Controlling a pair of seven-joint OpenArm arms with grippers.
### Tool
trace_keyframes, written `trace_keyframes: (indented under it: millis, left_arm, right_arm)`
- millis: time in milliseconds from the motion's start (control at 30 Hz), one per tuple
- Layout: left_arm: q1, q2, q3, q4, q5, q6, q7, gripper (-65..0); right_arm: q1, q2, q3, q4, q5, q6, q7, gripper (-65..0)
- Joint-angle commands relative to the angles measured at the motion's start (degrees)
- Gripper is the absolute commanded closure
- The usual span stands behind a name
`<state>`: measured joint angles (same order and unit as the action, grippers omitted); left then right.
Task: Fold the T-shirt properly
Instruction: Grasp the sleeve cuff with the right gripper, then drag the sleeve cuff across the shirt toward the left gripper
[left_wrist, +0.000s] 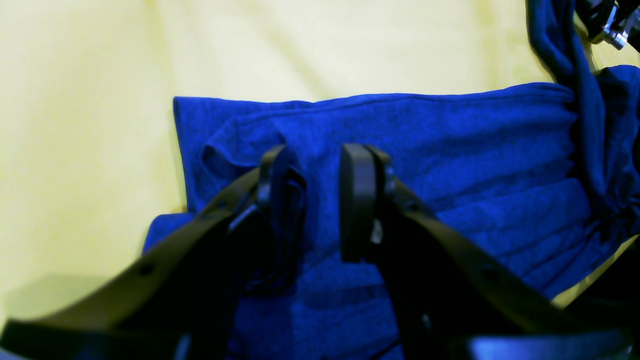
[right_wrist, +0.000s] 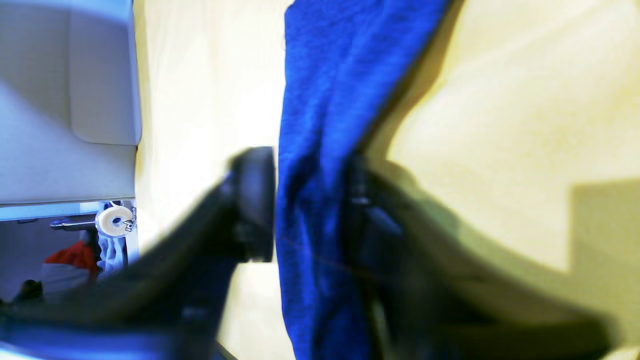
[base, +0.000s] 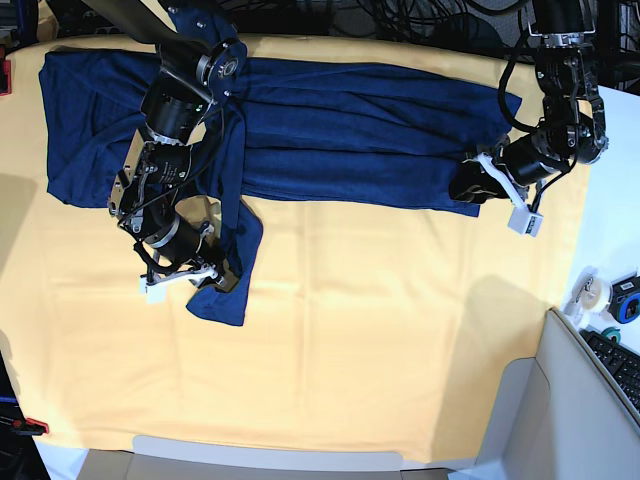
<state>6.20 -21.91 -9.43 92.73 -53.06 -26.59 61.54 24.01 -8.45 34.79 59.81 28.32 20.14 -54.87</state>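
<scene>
The desk (base: 330, 350) is the biggest thing, w/ a yellow cloth (base: 400, 300) all over it. The T-shirt (base: 350, 140) is dark blue & lies spread long across the far part of the desk, from one side nearly to the other. One sleeve (base: 228, 270) hangs off it toward the near side, on the left of the base view.

The right pincer (right_wrist: 310, 205) is closing on that sleeve; blue cloth fills the gap betw. its two black fingers (right_wrist: 255, 200). The wrist pic is blurry, so I can't tell if it has a hold yet.

The left pincer (left_wrist: 322, 200) hovers at the shirt's other end, high over the folded edge. A small bunch of cloth lies below one finger (left_wrist: 272, 190), the other finger is apart from it, so it looks part open, prob. not gripping.
</scene>
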Motion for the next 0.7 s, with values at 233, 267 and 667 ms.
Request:
trace_keyframes:
  millis: [233,267,667]
  left_arm:
    - [-0.88,-0.90,-0.72,0.85,-0.70,-0.36,-0.75,-17.2]
    - [-0.88,-0.90,-0.81,0.85,-0.70,-0.36,-0.75,-17.1]
    - [-3.25,-0.90,-12.50,1.21,-1.14,-0.44,-0.31,-17.1]
  right_arm:
    - [-2.52,-0.48,-12.15,7.05,-0.23,-1.20,-1.88,0.0]
    - [-3.57,-0.55,-14.96,9.42,-0.23,-1.20,-1.88,0.0]
    - [-13.59,1.99,-45.47,37.90,-0.49,-1.28,-1.70,0.0]
